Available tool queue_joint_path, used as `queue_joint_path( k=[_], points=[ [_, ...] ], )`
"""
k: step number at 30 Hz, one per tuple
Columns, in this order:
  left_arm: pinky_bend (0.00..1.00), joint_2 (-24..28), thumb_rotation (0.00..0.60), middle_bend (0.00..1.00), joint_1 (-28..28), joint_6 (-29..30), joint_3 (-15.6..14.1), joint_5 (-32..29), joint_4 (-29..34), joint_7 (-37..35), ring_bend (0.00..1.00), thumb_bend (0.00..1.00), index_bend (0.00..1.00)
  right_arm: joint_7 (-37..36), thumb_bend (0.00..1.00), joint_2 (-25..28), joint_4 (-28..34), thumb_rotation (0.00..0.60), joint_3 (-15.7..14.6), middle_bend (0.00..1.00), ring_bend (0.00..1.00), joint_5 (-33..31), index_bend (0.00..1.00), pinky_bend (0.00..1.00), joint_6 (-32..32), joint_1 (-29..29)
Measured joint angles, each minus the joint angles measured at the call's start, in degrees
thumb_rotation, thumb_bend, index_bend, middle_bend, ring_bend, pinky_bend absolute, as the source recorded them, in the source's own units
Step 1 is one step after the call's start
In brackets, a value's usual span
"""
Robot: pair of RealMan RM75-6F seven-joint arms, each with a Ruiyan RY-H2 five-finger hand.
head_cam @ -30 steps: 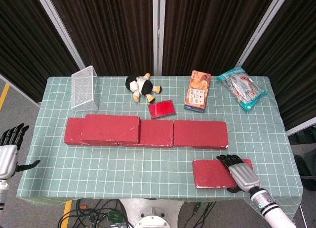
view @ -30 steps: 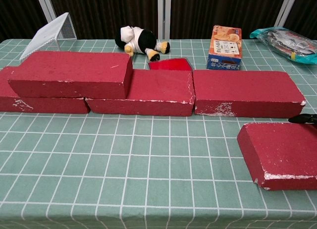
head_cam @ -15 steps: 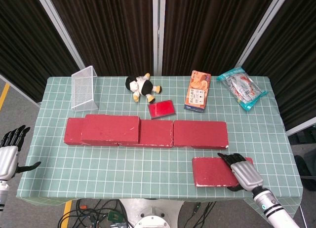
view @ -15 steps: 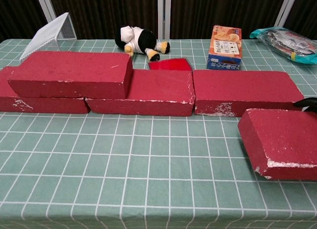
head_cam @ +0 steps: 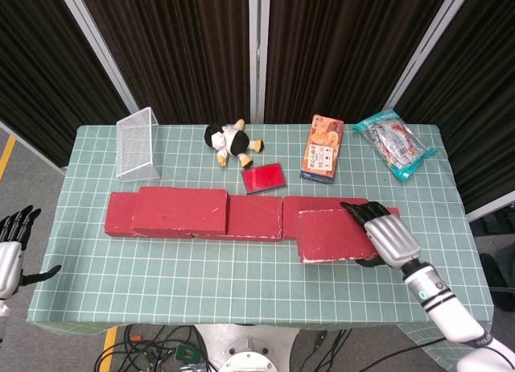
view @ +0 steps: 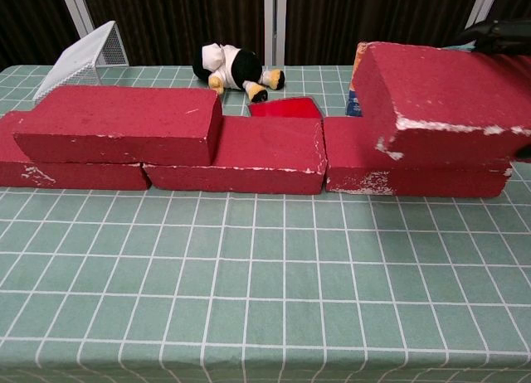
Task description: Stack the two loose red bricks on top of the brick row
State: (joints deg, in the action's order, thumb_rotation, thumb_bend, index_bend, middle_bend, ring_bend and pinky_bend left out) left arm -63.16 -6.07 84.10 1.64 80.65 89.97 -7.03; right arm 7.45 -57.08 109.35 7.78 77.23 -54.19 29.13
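A row of red bricks (head_cam: 253, 217) (view: 241, 155) runs across the table's middle. One red brick (head_cam: 179, 211) (view: 120, 122) lies stacked on the row's left part. My right hand (head_cam: 382, 233) grips the right end of a second red brick (head_cam: 334, 235) (view: 444, 101), held in the air over the row's right end brick (view: 415, 172). Only dark fingertips (view: 498, 35) of that hand show in the chest view. My left hand (head_cam: 10, 251) hangs off the table's left edge, fingers spread, holding nothing.
A white wire basket (head_cam: 135, 144), a plush toy (head_cam: 231, 141), a small red square object (head_cam: 263, 179), an orange snack box (head_cam: 323, 148) and a plastic packet (head_cam: 394, 142) sit behind the row. Green gridded cloth (head_cam: 201, 267) covers the table in front.
My right hand has lifted the loose brick off the front right of the table and carried it back and left, over the row's right end. My left hand stayed at about the same height.
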Motion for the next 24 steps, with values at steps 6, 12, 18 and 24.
queue_joint_path(
  k=[6, 12, 18, 24],
  points=[
    [0.00, 0.0, 0.600, 0.00, 0.4, 1.3, 0.0, 1.9, 0.0, 0.7, 0.00, 0.00, 0.04, 2.3, 0.10, -4.9, -5.4, 0.600, 4.0, 0.27, 0.18, -9.6, 0.01, 0.12, 9.0, 9.5],
    [0.00, 0.0, 0.600, 0.00, 0.9, 2.1, -0.6, 4.0, 0.3, 1.1, 0.00, 0.00, 0.04, 5.8, 0.10, -9.4, -8.8, 0.600, 5.3, 0.26, 0.18, -18.5, 0.01, 0.10, 13.8, 16.5],
    [0.00, 0.1, 0.600, 0.00, 1.0, 1.5, -0.9, 4.6, 0.2, -0.9, 0.00, 0.00, 0.04, 12.6, 0.11, -13.8, -10.4, 0.600, 4.9, 0.26, 0.18, -27.7, 0.03, 0.09, 13.2, 21.8],
    [0.00, 0.8, 0.600, 0.00, 0.9, 0.4, -1.5, 5.6, -0.5, -5.9, 0.00, 0.00, 0.04, 20.2, 0.10, -17.4, -10.3, 0.600, 3.4, 0.25, 0.18, -38.9, 0.03, 0.07, 9.6, 26.7]
  ],
)
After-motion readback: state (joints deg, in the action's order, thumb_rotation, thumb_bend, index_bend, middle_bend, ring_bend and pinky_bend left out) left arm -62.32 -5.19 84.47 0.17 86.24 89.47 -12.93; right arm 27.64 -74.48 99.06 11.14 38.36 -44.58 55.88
